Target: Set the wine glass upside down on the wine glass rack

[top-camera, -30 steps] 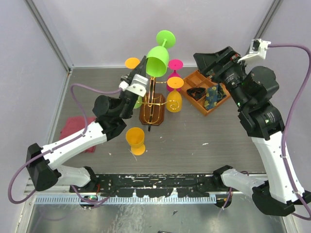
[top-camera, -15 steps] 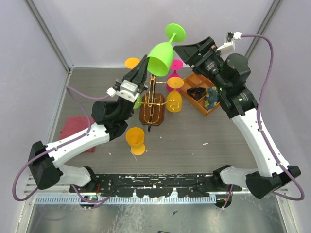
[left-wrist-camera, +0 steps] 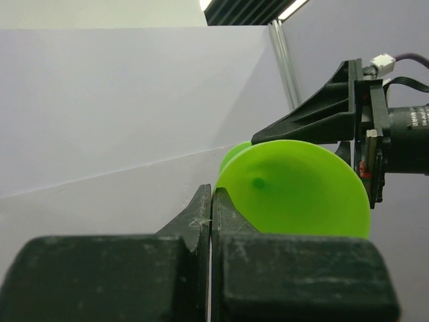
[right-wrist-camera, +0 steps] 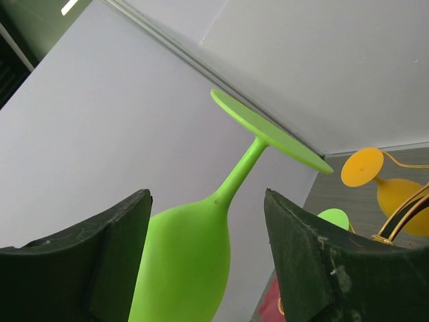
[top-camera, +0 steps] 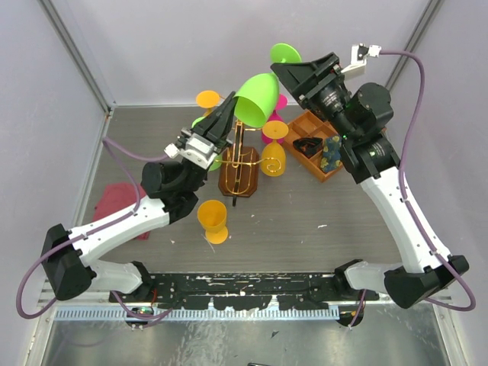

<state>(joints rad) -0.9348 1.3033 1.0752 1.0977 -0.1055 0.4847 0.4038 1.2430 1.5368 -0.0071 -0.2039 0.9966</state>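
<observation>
My left gripper [top-camera: 227, 114] is shut on the rim of a lime green wine glass [top-camera: 256, 96] and holds it tilted high above the rack, foot [top-camera: 284, 53] pointing up and right. In the left wrist view the fingers [left-wrist-camera: 212, 196] are pressed together beside the green bowl [left-wrist-camera: 295, 188]. My right gripper [top-camera: 285, 75] is open around the glass's stem end. In the right wrist view its fingers [right-wrist-camera: 208, 196] stand apart on either side of the bowl [right-wrist-camera: 184, 261]. The wine glass rack [top-camera: 238, 172], a dark brown wooden base with gold wire arms, stands below.
Orange [top-camera: 273, 158], pink [top-camera: 275, 101] and green glasses hang on the rack. An orange glass [top-camera: 213, 219] stands upright on the table in front. An orange compartment tray [top-camera: 305, 123] sits to the right, a red cloth [top-camera: 114, 200] to the left. Walls enclose the back and sides.
The left gripper has tilted the green glass to the right. The right arm has swung in from the right, and its open fingers now bracket the glass.
</observation>
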